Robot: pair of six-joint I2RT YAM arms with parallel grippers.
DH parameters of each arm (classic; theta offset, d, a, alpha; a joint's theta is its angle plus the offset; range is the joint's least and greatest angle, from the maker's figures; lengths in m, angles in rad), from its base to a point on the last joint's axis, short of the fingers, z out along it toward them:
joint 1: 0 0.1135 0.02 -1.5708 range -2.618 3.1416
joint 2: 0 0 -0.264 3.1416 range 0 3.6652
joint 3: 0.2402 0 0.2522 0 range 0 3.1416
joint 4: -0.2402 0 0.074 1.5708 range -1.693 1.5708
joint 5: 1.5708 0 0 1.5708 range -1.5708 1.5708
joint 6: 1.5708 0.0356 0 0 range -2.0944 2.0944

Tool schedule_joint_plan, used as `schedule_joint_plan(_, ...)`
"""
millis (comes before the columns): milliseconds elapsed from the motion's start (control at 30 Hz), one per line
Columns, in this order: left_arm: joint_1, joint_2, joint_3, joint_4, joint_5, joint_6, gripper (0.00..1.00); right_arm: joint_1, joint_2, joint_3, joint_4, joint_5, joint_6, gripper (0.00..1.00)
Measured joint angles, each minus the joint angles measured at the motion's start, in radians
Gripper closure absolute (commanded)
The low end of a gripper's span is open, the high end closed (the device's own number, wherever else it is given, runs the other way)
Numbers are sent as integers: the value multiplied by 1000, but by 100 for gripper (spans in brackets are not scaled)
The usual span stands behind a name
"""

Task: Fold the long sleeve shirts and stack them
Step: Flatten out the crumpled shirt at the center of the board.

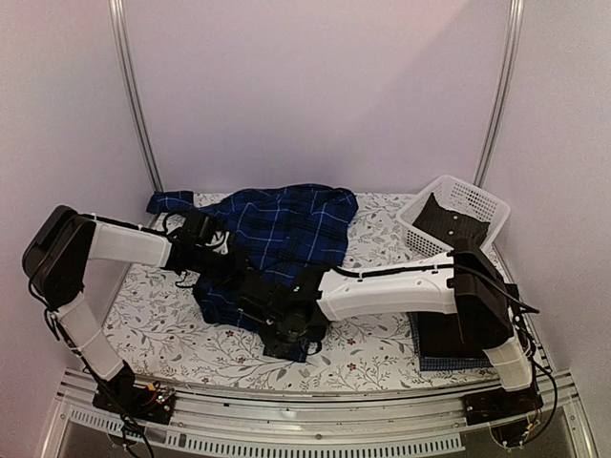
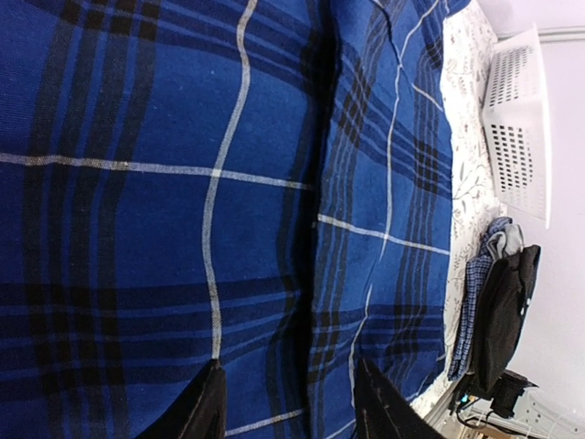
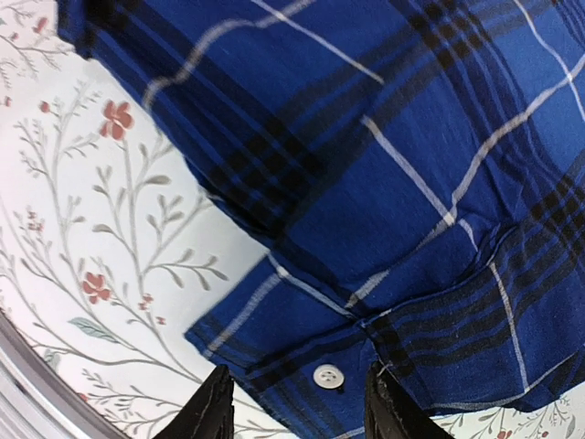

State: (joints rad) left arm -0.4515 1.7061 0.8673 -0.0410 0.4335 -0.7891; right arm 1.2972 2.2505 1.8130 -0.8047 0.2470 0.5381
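The table (image 1: 153,324) fills the middle of the overhead view, covered in a pale cloth printed with thin twigs and small red flowers. Across its centre sprawls the dark blue plaid shirt (image 1: 286,224), a soft woven cotton crossed by thin white lines. It is rumpled, with one sleeve trailing to the upper left and the bulk running down toward the lower middle of the frame.

At the upper right sits a white lattice basket (image 1: 477,200), stiff plastic, with the black shirt (image 1: 444,219) slumped inside it. At the lower right lies a flat blue check piece (image 1: 444,364) with something dark on top, partly hidden by the right arm.

Both arms reach in over the plaid. The left gripper (image 2: 294,407) hangs over the broad body of the shirt with its fingers spread. A long crease runs up the cloth away from them, and I see nothing pinched.

The right gripper (image 3: 297,402) is the nearer one to the shirt's low edge. Its fingers are parted too, and just above them lies a cuff (image 3: 274,338) with a doubled hem and one small white button (image 3: 327,376). I judge that cuff is the thing to close on.
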Motion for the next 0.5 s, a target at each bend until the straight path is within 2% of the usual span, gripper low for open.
schedule_joint_plan(200, 0, 13, 0, 0, 1, 6, 52, 27, 40, 130, -21, 28, -4, 47)
schedule_joint_plan(400, 0, 14, 0, 0, 2, 11, 52, 32, 127, 132, -29, 23, 2, 45)
schedule_joint_plan(500, 0, 14, 0, 0, 2, 11, 53, 32, 130, 134, -19, 20, -5, 49)
